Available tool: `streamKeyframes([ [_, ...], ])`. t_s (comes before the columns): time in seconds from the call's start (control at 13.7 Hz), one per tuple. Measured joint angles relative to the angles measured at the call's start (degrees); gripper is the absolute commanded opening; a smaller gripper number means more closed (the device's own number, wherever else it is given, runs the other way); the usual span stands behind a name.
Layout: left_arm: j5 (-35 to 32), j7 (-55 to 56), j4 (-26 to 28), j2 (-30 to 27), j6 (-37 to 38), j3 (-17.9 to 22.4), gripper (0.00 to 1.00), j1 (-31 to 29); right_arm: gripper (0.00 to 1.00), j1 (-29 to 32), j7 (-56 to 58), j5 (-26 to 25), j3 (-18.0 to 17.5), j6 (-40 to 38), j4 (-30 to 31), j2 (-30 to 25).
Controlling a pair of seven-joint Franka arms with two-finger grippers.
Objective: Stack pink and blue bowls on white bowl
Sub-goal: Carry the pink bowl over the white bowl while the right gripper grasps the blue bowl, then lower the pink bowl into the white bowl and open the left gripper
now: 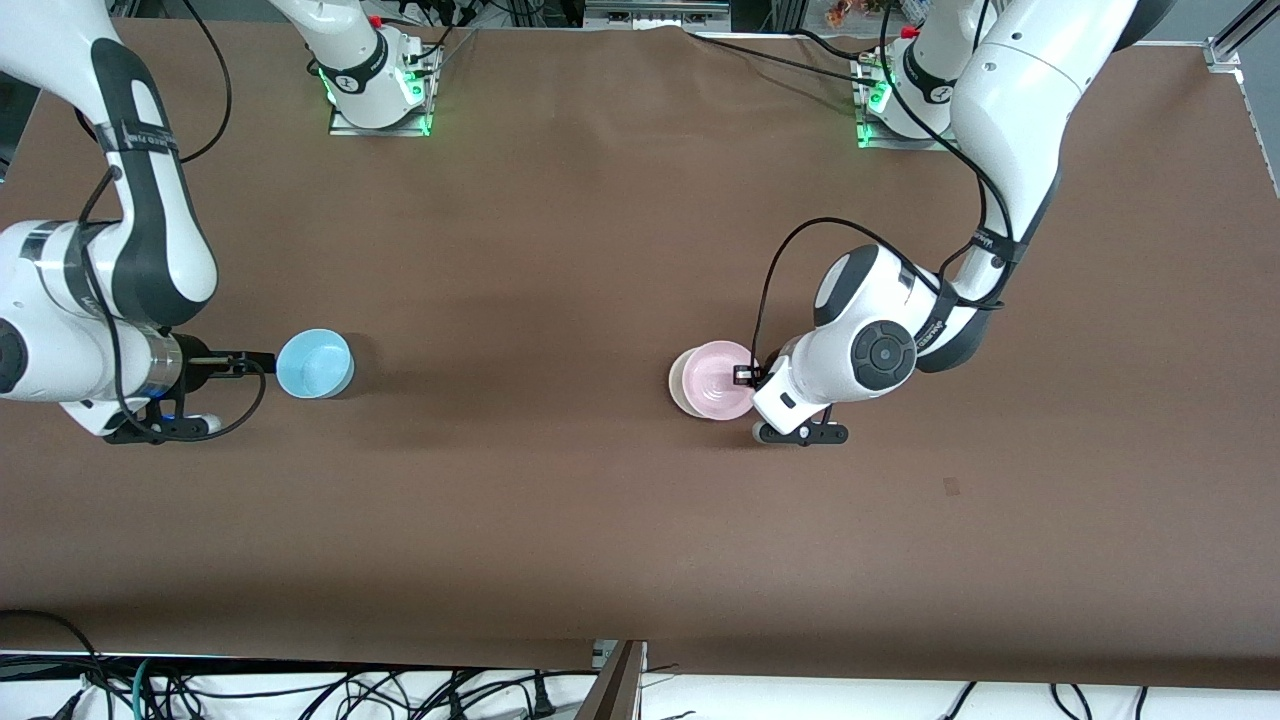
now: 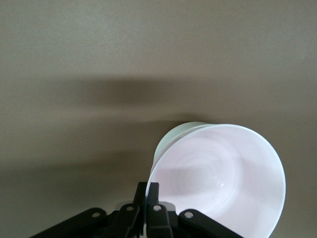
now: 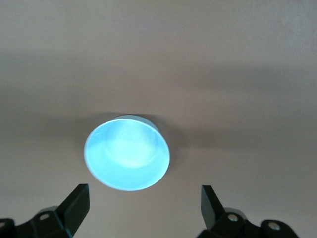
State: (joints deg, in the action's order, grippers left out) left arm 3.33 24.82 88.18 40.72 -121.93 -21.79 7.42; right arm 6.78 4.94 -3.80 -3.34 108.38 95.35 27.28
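The pink bowl [image 1: 716, 378] is held in the air above the white bowl [image 1: 677, 388], shifted toward the left arm's end, so only a crescent of white rim shows. My left gripper [image 1: 745, 375] is shut on the pink bowl's rim. In the left wrist view the fingertips [image 2: 147, 191] pinch the pink bowl [image 2: 218, 173] by its edge, and the white bowl [image 2: 173, 136] peeks out beneath it. The blue bowl [image 1: 314, 364] stands upright on the table toward the right arm's end. Beside it my right gripper [image 1: 264, 360] stands open. In the right wrist view the blue bowl [image 3: 127, 153] lies just ahead of the spread gripper [image 3: 143, 198], not between the fingers.
A brown cloth [image 1: 560, 250] covers the table. Both arm bases [image 1: 378, 90] stand along the edge farthest from the front camera. Cables [image 1: 300, 690] hang below the nearest edge.
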Motion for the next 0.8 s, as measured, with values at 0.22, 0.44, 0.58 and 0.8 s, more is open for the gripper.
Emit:
streamKeyframes([
  [0.22, 0.0, 0.07, 0.01, 0.84, -0.56, -0.01, 0.0, 0.91, 1.0, 0.16, 0.02, 1.29, 1.88, 6.66, 4.68, 0.02],
  [0.44, 0.0, 0.4, 0.03, 1.18, -0.73, -0.01, 0.0, 1.48, 0.99, 0.23, 0.86, 5.77, 3.44, 13.66, 9.82, 0.05],
  [0.58, 0.0, 0.45, 0.07, 1.2, -0.73, 0.02, 0.0, 1.5, 0.99, 0.29, 1.13, 7.47, 3.82, 16.69, 12.46, 0.06],
  [0.8, 0.0, 0.45, 0.14, 1.36, -0.73, 0.1, 0.0, 1.5, 0.99, 0.3, 1.72, 9.51, 4.37, 17.89, 14.48, 0.1],
])
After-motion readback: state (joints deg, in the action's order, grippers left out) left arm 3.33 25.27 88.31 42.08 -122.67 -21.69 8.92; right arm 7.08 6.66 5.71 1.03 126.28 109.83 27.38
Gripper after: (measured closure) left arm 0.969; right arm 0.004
